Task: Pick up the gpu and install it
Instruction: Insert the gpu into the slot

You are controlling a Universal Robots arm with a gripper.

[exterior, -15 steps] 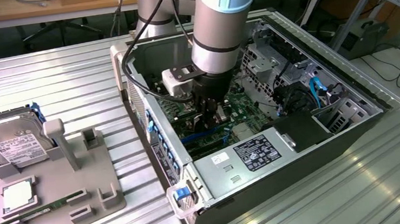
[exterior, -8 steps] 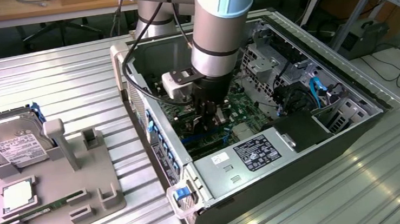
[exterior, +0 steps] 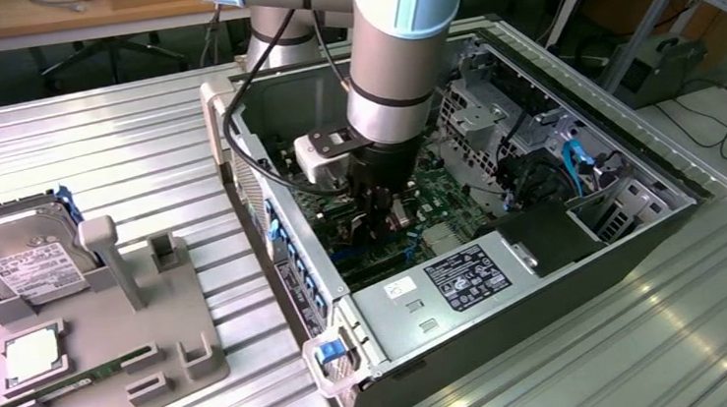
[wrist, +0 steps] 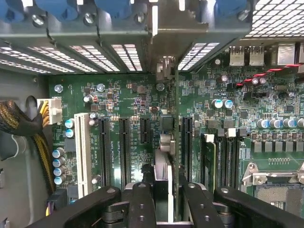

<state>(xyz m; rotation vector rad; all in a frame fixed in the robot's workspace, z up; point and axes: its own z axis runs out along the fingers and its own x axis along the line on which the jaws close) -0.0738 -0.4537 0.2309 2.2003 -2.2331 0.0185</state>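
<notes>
The open computer case (exterior: 476, 282) lies on the ribbed metal bench (exterior: 108, 137), with a green motherboard (wrist: 118, 99), a power supply (exterior: 469, 278) and cabling inside. Beside the case, toward the exterior view's left, a grey holder tray (exterior: 154, 370) carries a silver hard drive (exterior: 20, 258), a processor (exterior: 32, 356) and a narrow memory stick (exterior: 83, 381). The arm reaches down into the case. In the wrist view the end effector (wrist: 168, 199) pinches the gpu (wrist: 175, 137), seen edge-on as a thin green board standing upright over the motherboard's black expansion slots (wrist: 124, 147), its metal bracket (wrist: 164, 66) near the case's rear slot openings.
</notes>
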